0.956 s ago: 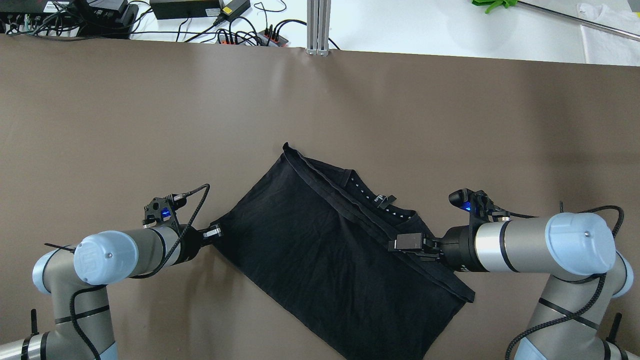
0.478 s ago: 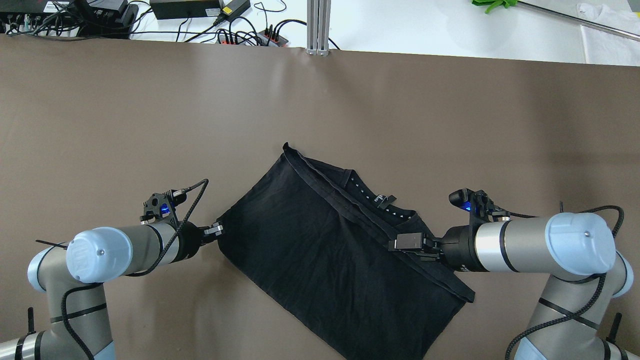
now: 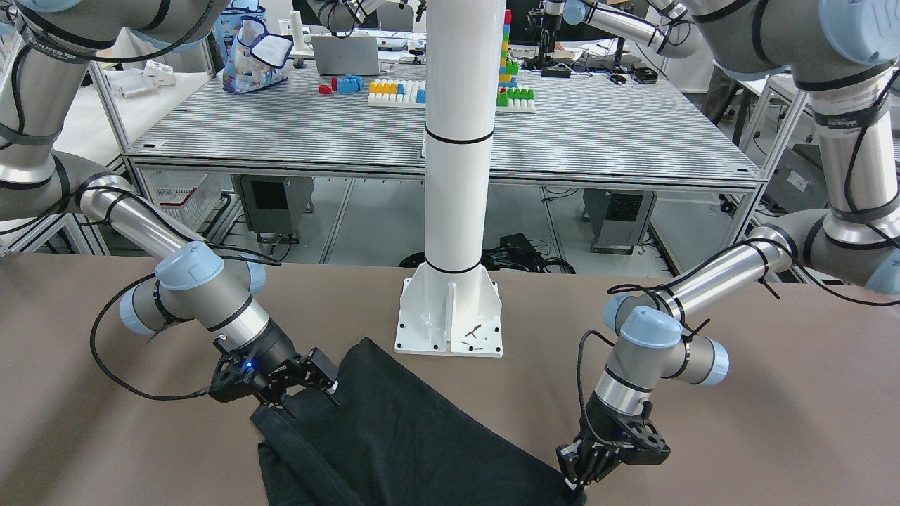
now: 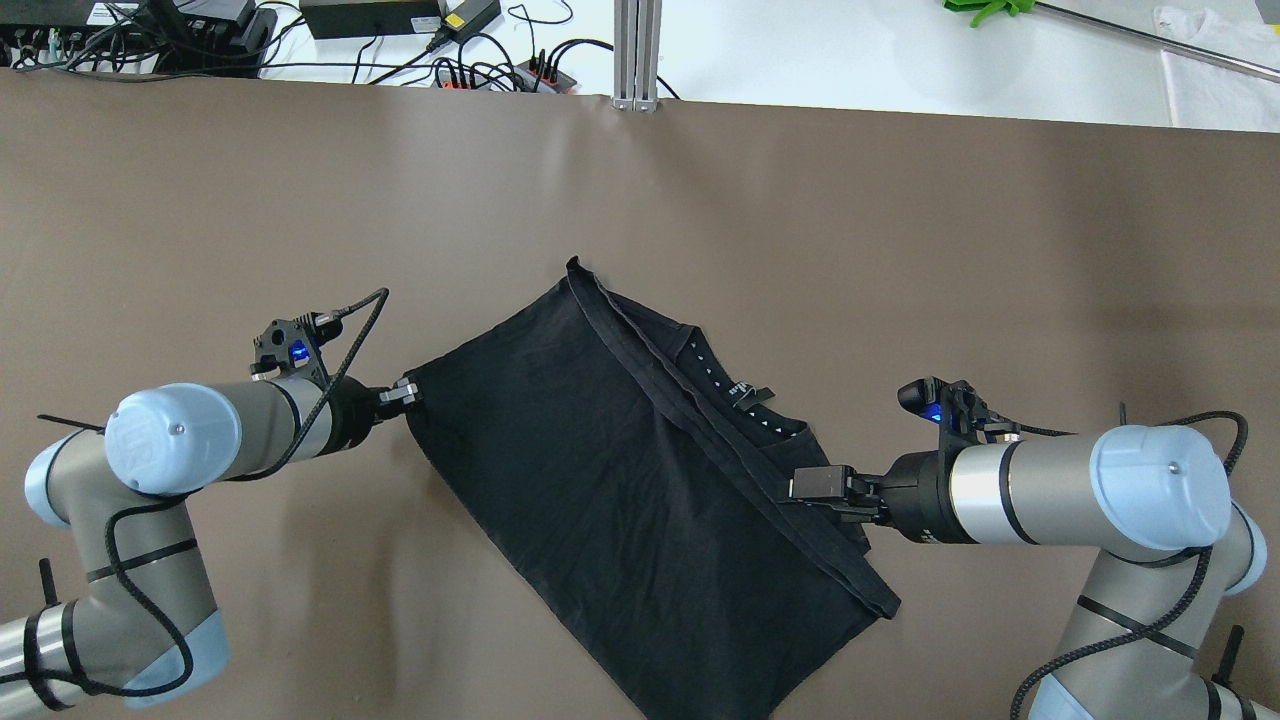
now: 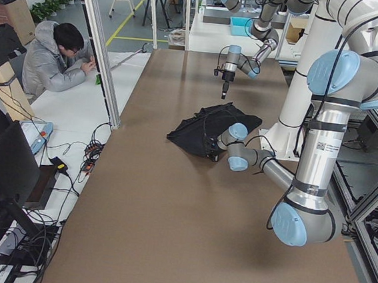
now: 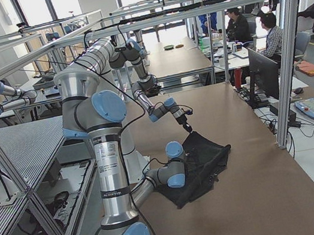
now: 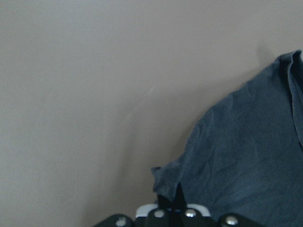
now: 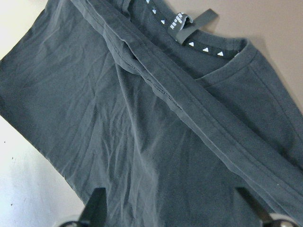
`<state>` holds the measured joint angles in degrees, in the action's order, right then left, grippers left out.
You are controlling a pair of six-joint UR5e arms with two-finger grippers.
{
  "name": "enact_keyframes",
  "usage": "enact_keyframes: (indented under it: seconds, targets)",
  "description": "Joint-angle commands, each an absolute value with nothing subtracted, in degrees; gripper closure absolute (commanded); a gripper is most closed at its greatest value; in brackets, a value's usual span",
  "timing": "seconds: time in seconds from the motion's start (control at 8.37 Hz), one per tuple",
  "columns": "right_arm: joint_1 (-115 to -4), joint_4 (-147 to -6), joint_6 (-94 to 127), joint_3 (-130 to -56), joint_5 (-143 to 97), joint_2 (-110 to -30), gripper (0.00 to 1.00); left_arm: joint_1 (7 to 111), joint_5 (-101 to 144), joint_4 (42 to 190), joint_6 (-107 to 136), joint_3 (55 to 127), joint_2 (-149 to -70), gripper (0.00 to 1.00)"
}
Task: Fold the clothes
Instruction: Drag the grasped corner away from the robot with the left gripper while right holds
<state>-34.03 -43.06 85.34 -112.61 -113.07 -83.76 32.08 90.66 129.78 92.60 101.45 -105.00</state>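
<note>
Two pincers flank the black garment, which lies on the brown tabletop toward 6 o'clock in the overhead view; its long sides run from 11 o'clock down to 5 o'clock, and its 5 o'clock end reaches that view's bottom edge. One layer is laid over another; a hemmed band runs along the 2 o'clock side, and past it the under layer shows, with a neckband dotted with small white triangles and a hanging loop.

The left pincer sits at the garment's 9 o'clock corner, clenched on it; its wrist view shows a tuck of cloth nipped between the fingertips, with the corner drawn to a point and bare tabletop stretching away to 10 o'clock.

The right pincer sits at the garment's 3 o'clock side, over the hemmed band; it is released, and in its wrist view the two fingers stand wide apart with wrinkled cloth spanning the gap under them; whether the tips press on the cloth I cannot tell.

Seen from across the tabletop, a white pole rises from its base plate at 12 o'clock of the garment; the plate is just beside the cloth's nearest corner, not touching it.
</note>
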Motion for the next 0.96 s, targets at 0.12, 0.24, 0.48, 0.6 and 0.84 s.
enact_keyframes:
  seconds: [0.12,0.24,0.48,0.6,0.84]
  targets:
    - [-34.0,-43.1,85.3,-112.6,-113.0,-83.8,0.06,38.9,90.9,122.9,88.0,87.8,-119.4,1.0]
    - [-34.0,-43.1,85.3,-112.6,-113.0,-83.8,0.06,40.2,90.8,122.9,87.0,83.0,-123.3,1.0]
    - [-34.0,-43.1,85.5,-112.7,-113.0,-83.8,0.06,42.2,90.8,123.0,86.0,75.4,-129.9,1.0]
    - [-34.0,-43.1,85.5,-112.7,-113.0,-83.8,0.06,43.4,90.8,123.0,84.9,70.9,-134.0,1.0]
    - [-34.1,-43.1,85.4,-112.7,-112.6,-83.8,0.06,43.8,89.0,123.7,83.5,61.4,-142.0,1.0]
